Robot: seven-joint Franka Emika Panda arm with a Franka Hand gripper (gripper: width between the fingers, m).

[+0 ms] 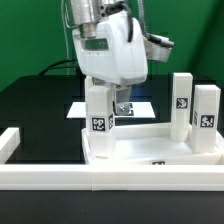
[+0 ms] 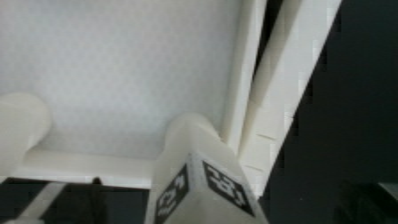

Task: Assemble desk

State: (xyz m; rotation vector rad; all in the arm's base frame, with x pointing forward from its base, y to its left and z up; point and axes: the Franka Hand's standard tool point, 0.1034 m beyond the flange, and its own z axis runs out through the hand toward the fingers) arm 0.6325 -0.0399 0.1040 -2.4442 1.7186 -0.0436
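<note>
The white rimmed tabletop [image 1: 160, 152] lies at the front of the table. My gripper [image 1: 101, 94] is open around a white leg [image 1: 98, 112] with a square tag that stands upright at the tabletop's corner on the exterior view's left. In the wrist view the same leg [image 2: 199, 175] shows two tags between the jaws, over the tabletop's inner face [image 2: 125, 80] and beside its rim [image 2: 267, 90]. Two more legs [image 1: 182, 100] [image 1: 206, 112] stand upright at the tabletop's side on the exterior view's right. The leg's lower end is in view inside the rim.
A long low white border wall [image 1: 110, 180] runs along the front and turns back at the exterior view's left [image 1: 10, 143]. The marker board [image 1: 143, 104] lies flat behind the gripper. A rounded white shape [image 2: 18, 130] shows at the wrist view's edge; I cannot tell what it is.
</note>
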